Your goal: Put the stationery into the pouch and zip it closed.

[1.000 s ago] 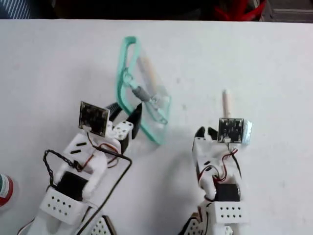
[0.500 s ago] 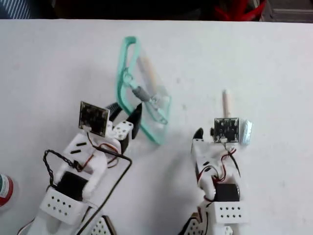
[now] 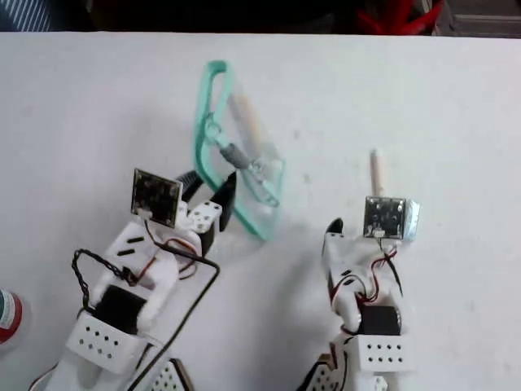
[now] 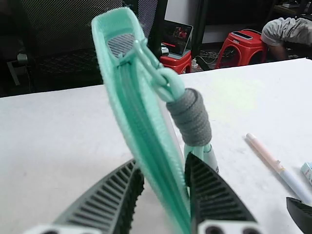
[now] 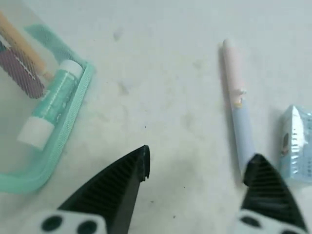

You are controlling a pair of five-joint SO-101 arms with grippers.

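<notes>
A teal mesh pouch (image 3: pixel 213 122) stands on its edge with its zip open, a grey zip pull (image 4: pixel 190 115) hanging at the mouth. My left gripper (image 3: pixel 207 198) is shut on the pouch's near rim (image 4: pixel 146 161). Inside the pouch (image 5: pixel 58 141) lie a glue stick (image 5: pixel 48 109) and a beige stick (image 3: pixel 248 122). To the pouch's right, a pale pink-and-blue pen (image 3: pixel 377 169) lies on the table, with a small light-blue packet (image 3: pixel 413 218) beside its near end. My right gripper (image 5: pixel 200 163) hangs open over the table, the pen (image 5: pixel 236 105) just inside one finger.
The white table (image 3: pixel 456 114) has free room to the right and at the back. A red, white and green round object (image 3: pixel 6 316) sits at the left edge. Chairs and red stools stand beyond the table's far side.
The right wrist swung slightly left, then back right over the pen's near end. The left arm and the pouch have not moved.
</notes>
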